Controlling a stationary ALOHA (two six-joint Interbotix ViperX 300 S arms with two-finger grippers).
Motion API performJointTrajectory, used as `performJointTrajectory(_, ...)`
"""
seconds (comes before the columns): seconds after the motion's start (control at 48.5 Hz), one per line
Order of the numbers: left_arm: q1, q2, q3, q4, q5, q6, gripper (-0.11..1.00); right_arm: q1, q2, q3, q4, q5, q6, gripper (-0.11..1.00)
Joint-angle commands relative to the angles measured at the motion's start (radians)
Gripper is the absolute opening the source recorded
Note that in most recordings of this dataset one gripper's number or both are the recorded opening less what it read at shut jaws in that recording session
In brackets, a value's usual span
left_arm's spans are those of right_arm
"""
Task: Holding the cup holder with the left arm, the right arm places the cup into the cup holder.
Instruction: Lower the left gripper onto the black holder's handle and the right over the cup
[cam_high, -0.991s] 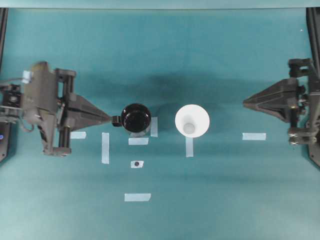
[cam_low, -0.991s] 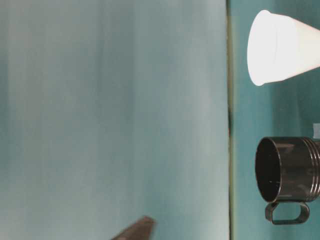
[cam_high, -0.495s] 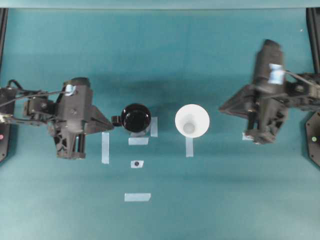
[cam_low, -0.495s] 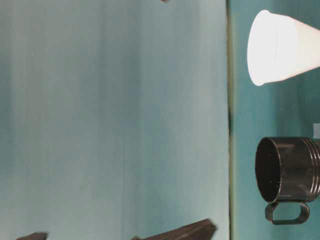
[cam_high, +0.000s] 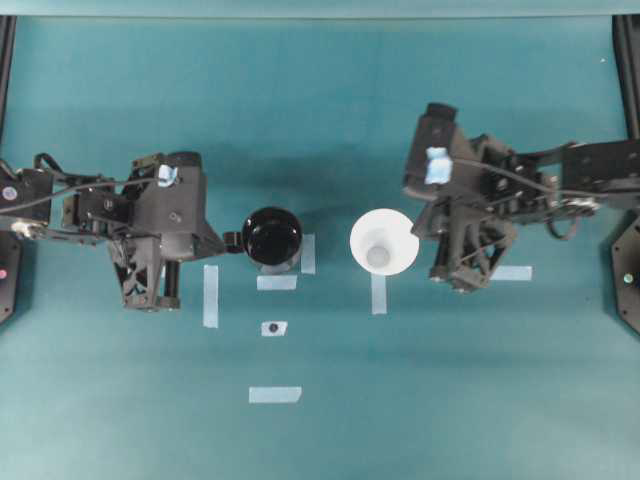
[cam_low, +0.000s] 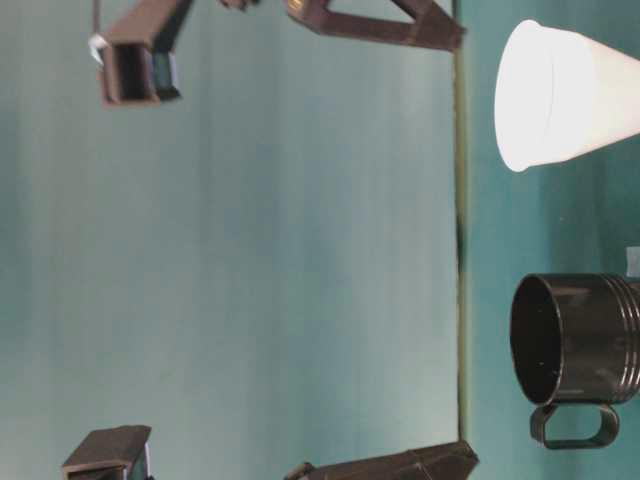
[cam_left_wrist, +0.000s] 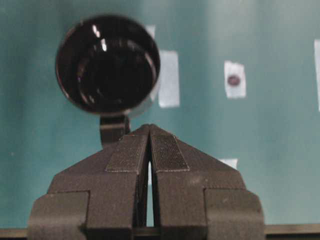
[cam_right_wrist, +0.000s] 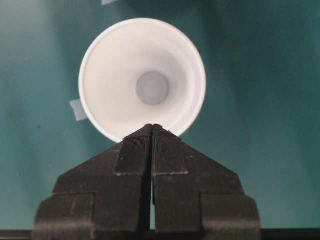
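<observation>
**Both arms near their objects, nothing gripped**

The cup holder stood on the green table, its tab handle toward the left gripper. That gripper's fingers were pressed together just beside the handle. The white cup stood upright, to the right of the holder and apart from it. The right gripper hung at the cup's rim with fingers also pressed together.

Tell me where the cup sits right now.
In the overhead view the cup stands upright just right of centre, between the cup holder on its left and the right gripper on its right.
</observation>
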Motion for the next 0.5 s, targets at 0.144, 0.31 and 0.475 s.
performJointTrajectory(0.144,0.002,-0.012,-0.021,0.003,0.000,0.006,0.03,-0.021,0.021,-0.038,-0.002,-0.009,-0.008,0.01)
performJointTrajectory(0.31,0.003,-0.018,-0.017,0.005,0.005,0.026,0.03,-0.040,0.023,-0.044,-0.008,-0.014,-0.009,0.05)
performJointTrajectory(0.475,0.026,-0.020,-0.017,0.005,0.003,0.028,0.03,-0.051,0.021,-0.044,-0.009,-0.009,-0.008,0.24)
